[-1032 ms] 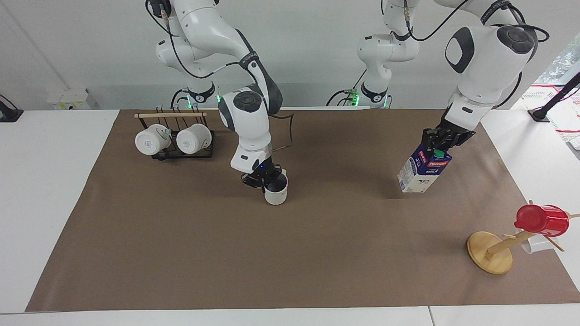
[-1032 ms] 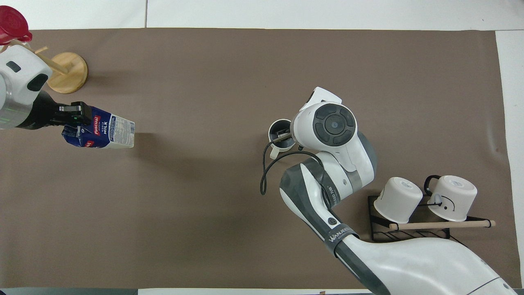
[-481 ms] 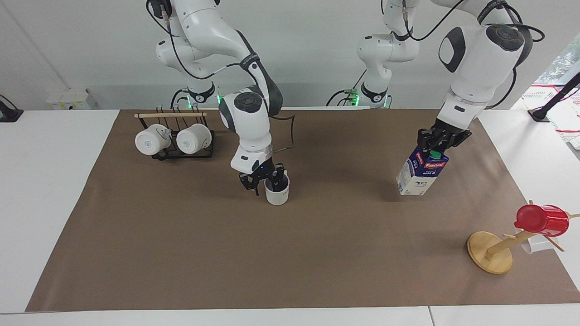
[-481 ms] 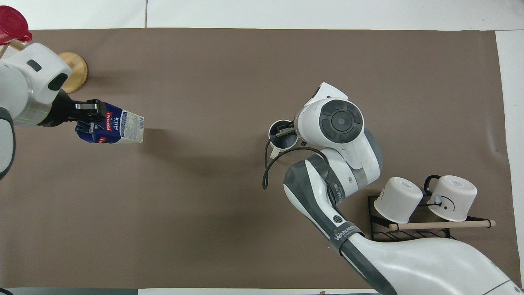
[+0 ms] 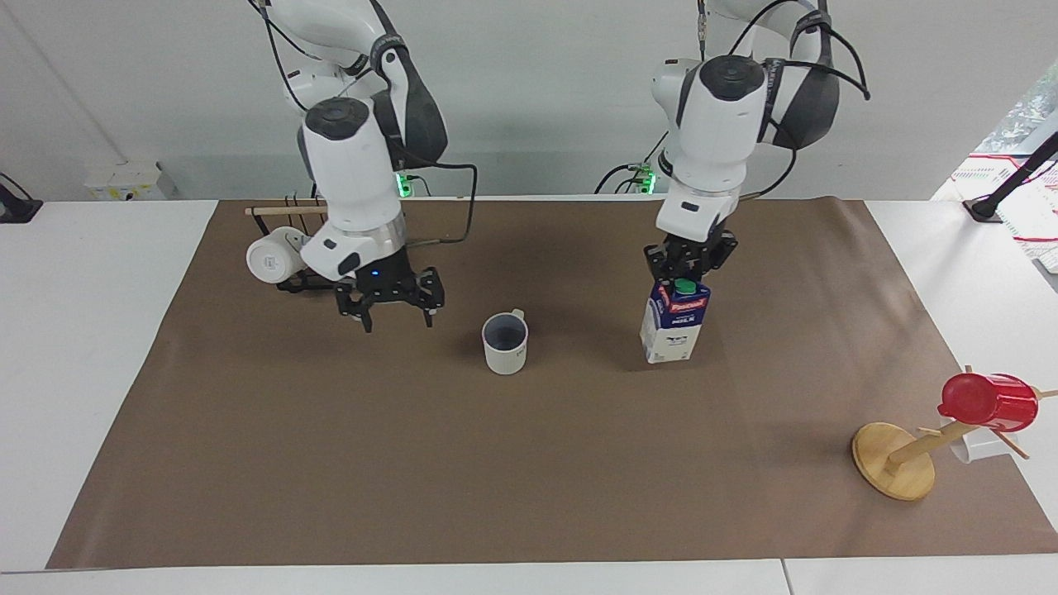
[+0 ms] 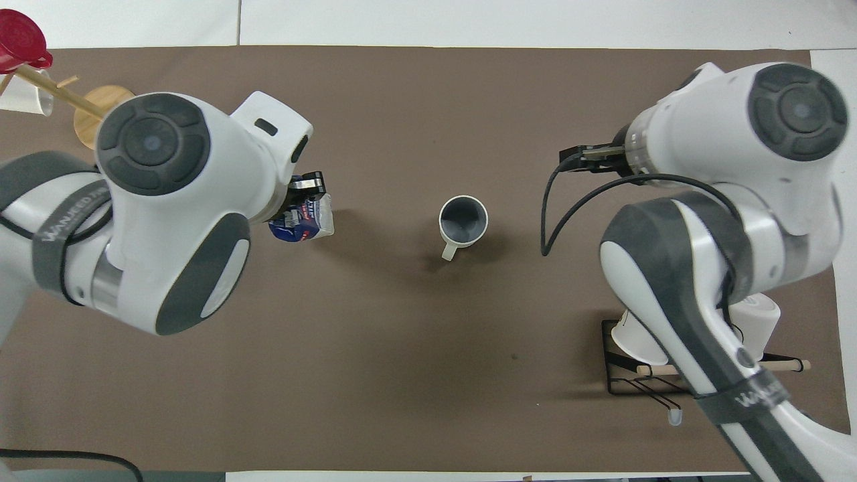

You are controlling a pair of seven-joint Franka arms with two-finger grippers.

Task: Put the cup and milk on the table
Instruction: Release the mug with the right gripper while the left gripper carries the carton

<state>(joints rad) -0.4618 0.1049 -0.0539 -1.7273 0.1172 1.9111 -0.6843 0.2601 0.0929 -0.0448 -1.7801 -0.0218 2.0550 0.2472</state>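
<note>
The white cup (image 5: 505,343) with a grey-blue inside stands upright on the brown sheet of the table (image 5: 529,479), handle toward the robots; it also shows in the overhead view (image 6: 462,220). The milk (image 5: 674,322) hangs upright over the sheet beside the cup, toward the left arm's end. My left gripper (image 5: 690,268) is shut on the carton's top ridge, just above the green cap; the overhead view shows the carton (image 6: 304,222) partly under that arm. My right gripper (image 5: 397,312) is open and empty, raised over the sheet between the cup and the mug rack.
A black wire rack (image 5: 285,285) with two white mugs, partly hidden by my right arm, stands toward the right arm's end. A wooden mug tree (image 5: 893,460) holding a red cup (image 5: 988,402) stands at the left arm's end, farther from the robots.
My right gripper opened, let go of the cup and rose away toward the rack. My left arm carried the tilted milk toward the cup and brought it upright over the sheet.
</note>
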